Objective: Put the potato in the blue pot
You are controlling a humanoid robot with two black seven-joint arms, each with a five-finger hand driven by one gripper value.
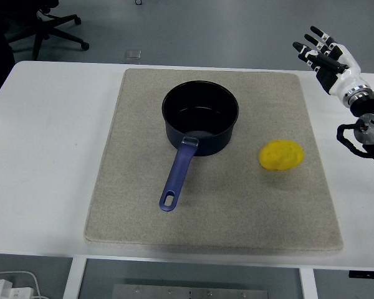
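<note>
A yellow potato [281, 155] lies on the right part of a grey mat [249, 212]. A dark blue pot [200, 116] stands upright at the mat's middle back, empty, with its blue handle [177, 174] pointing toward the near edge. My right hand [324, 55] is raised at the far right, above the table's back right corner, fingers spread and holding nothing. It is well away from the potato, up and to its right. The left arm is out of view.
The white table [50, 149] extends to the left and right of the mat. An office chair [40, 28] stands on the floor at the back left. A white cable plug [3, 288] shows below the table's near left edge.
</note>
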